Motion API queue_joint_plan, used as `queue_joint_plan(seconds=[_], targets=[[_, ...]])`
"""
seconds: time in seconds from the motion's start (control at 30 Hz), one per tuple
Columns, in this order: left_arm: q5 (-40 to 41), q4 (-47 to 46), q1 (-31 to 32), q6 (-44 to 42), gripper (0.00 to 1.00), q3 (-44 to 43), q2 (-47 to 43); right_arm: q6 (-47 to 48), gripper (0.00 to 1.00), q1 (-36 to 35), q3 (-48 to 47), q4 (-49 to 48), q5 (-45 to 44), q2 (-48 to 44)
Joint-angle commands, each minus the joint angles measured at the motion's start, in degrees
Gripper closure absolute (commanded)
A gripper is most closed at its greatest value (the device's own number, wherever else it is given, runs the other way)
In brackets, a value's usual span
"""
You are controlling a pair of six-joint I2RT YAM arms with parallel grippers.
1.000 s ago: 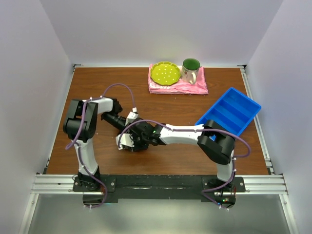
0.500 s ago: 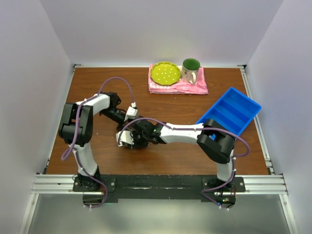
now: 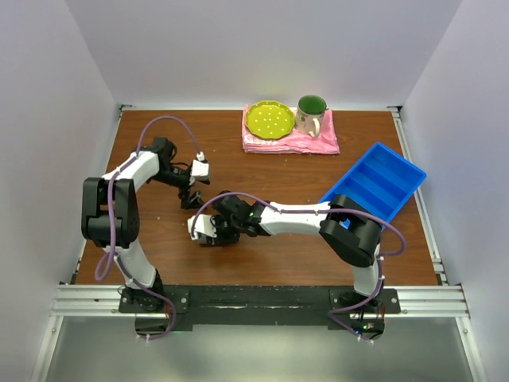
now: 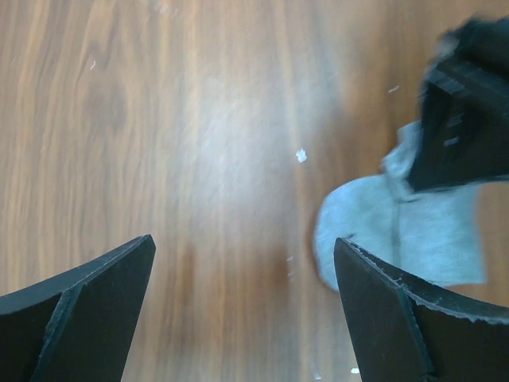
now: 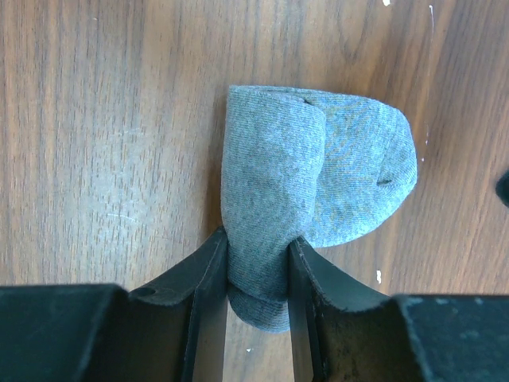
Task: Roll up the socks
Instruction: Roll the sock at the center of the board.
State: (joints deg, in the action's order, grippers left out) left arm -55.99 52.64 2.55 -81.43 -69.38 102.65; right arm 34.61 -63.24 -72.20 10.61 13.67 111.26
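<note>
Socks (image 5: pixel 302 183) sit centre-left in the top view as a half-rolled grey bundle, the roll pinched by the right gripper (image 5: pixel 257 243) and the toe flat beside it. The left gripper (image 4: pixel 242 241) hangs wide open over bare table (image 4: pixel 159 119), touching nothing. With only that one pinch, a slip or drag could let the roll spring loose.
</note>
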Motion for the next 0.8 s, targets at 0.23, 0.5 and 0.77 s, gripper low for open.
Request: queue_joint_plan(seconds=[0.23,0.5,0.77], targets=[[6.1,2.1,0.4,1.4,0.0,3.0,3.7,-1.1,1.0,-0.7,0.0,0.9,2.0,1.1],[11.4,2.1,4.0,3.3,0.0,3.8,6.3,-1.0,1.0,-0.7,-0.4,0.8,1.5,1.4],[15.5,2.7,7.7,4.7,0.14,5.3,7.9,-0.8,1.0,-0.6,-0.2,0.6,1.0,1.1]])
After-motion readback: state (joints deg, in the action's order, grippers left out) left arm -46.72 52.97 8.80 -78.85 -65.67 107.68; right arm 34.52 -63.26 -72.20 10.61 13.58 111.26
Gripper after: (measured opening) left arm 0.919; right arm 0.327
